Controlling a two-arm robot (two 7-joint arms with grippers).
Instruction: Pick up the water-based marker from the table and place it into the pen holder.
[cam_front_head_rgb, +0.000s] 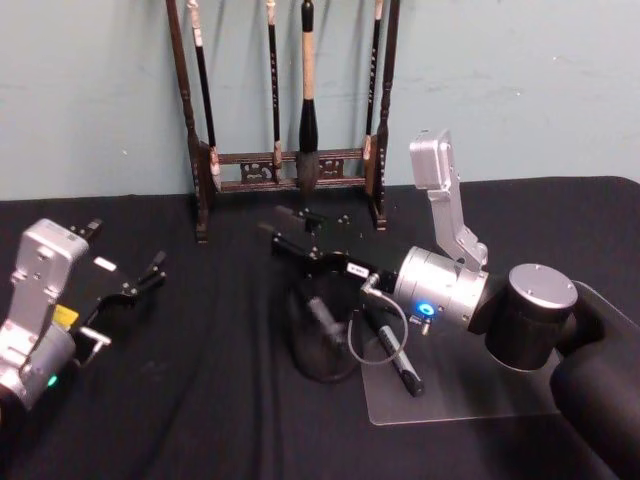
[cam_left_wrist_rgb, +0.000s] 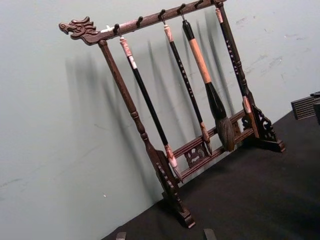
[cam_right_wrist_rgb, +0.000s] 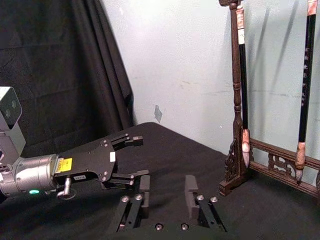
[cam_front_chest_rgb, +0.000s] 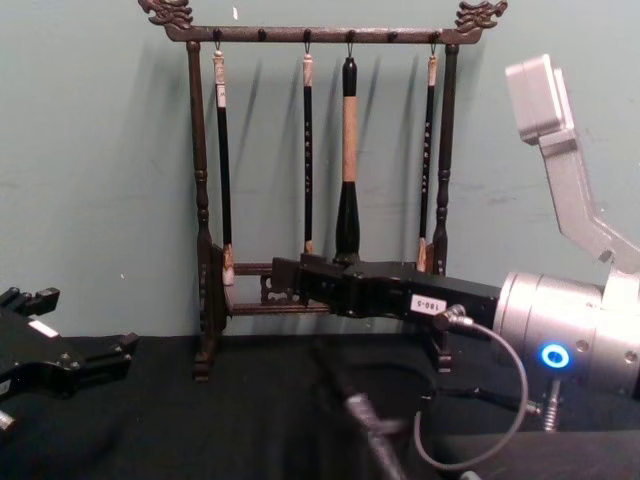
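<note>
Bench (cam_front_head_rgb: 200, 400): black cloth, beneath both hands.
Brush rack (cam_front_chest_rgb: 320, 34): dark wood, just ahead of right hand's fingertips, brushes hanging.
Right hand (cam_right_wrist_rgb: 167, 182): extended above bench, fingers partly open, nothing between them.
Left hand (cam_front_head_rgb: 158, 270): well apart from right hand, fingers parted, empty.
Clear sheet (cam_front_head_rgb: 470, 400): flat on bench under right wrist.
Pen holder (cam_front_head_rgb: 310, 360): upright, below right hand, behind fingertips.
Water-based marker (cam_front_head_rgb: 322, 318): inside pen holder, leaning, clear of hand.
Second marker (cam_front_head_rgb: 400, 365): lying on sheet, just beside pen holder.
</note>
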